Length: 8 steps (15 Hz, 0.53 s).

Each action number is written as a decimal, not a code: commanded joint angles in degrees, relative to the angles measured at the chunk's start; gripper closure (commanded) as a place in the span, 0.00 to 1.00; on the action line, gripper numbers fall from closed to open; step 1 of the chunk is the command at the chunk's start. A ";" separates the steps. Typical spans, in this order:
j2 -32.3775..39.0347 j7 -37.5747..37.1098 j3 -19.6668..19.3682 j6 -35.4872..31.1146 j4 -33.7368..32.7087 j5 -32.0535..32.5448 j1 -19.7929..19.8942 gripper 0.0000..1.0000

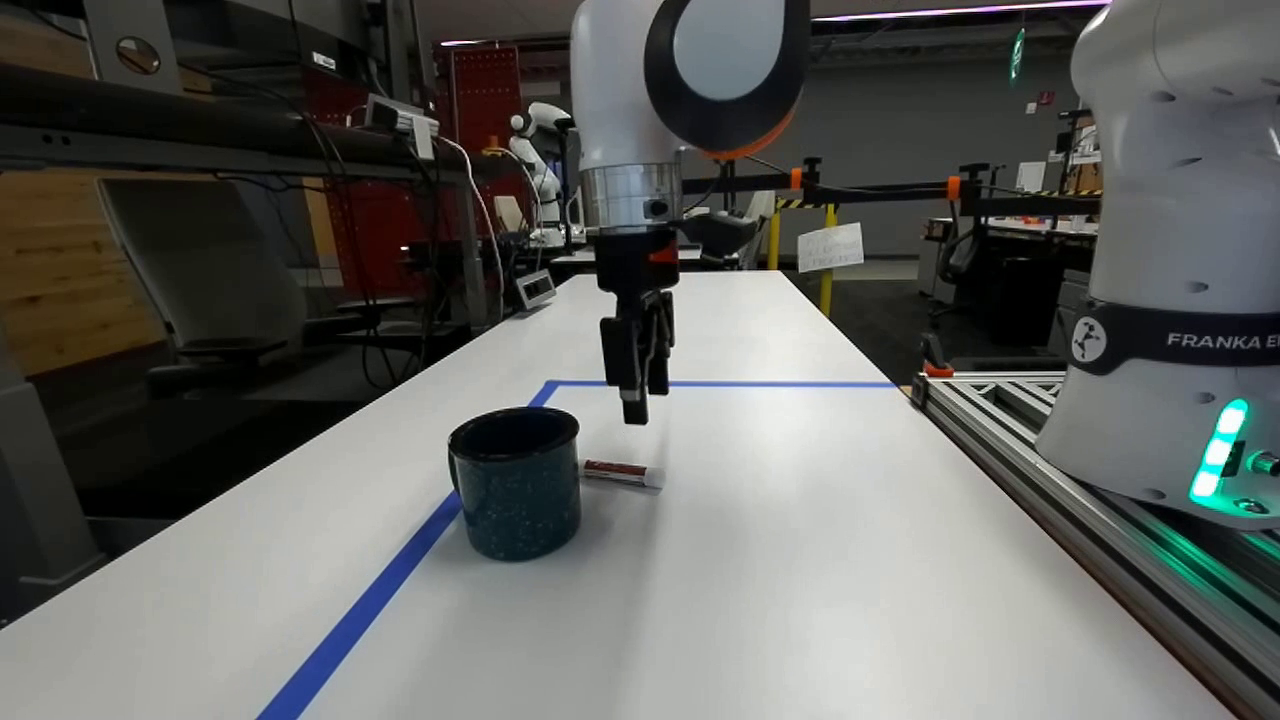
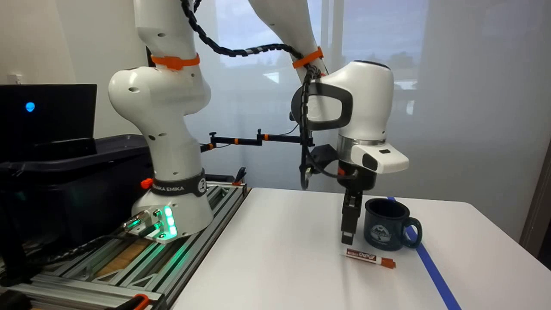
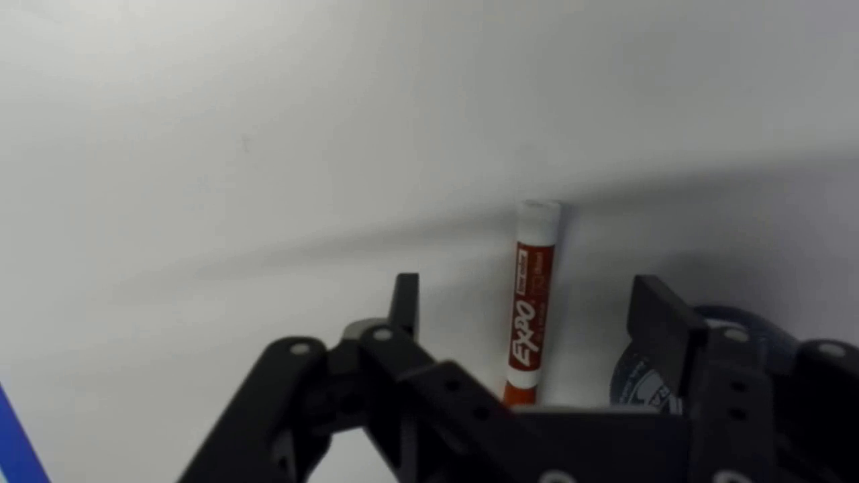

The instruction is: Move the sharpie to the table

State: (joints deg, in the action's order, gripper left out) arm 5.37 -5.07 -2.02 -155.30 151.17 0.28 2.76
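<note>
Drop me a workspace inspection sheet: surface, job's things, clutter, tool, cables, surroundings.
Surface: white table with lines of blue tape.
Job's things: sharpie with EXPO label, lying on its side on the table.
Clutter: dark blue mug, upright, beside the sharpie but apart from it.
Tool: open, above the sharpie, holding nothing.
Cables: braided cable along the robot arm, hanging in a loop.
Surroundings: office chair and dark storage bin, both off the table.

In the wrist view the claw [image 3: 533,305] is swallowing the capped tip of the sharpie [image 3: 532,302] beneath it, and one finger [image 3: 664,329] is masking much of the mug [image 3: 641,379]! Far from the claw, blue tape [image 3: 17,446] is running off the edge (the sharpie's finest print is defying reading).
</note>
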 commanded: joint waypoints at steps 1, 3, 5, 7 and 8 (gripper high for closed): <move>-8.95 -4.20 -1.46 9.83 0.17 8.09 -0.71 0.00; -11.65 -5.14 -0.48 13.56 -0.99 13.55 -0.34 0.00; -13.08 -4.23 0.62 16.02 -2.22 17.16 -0.10 0.00; -13.94 -3.15 1.30 16.36 -2.88 18.74 -0.04 0.00; -14.31 -2.23 1.46 15.76 -2.91 18.76 -0.08 0.00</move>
State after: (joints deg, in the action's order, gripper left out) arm -6.50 -8.51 -1.44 -141.04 148.52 16.69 2.70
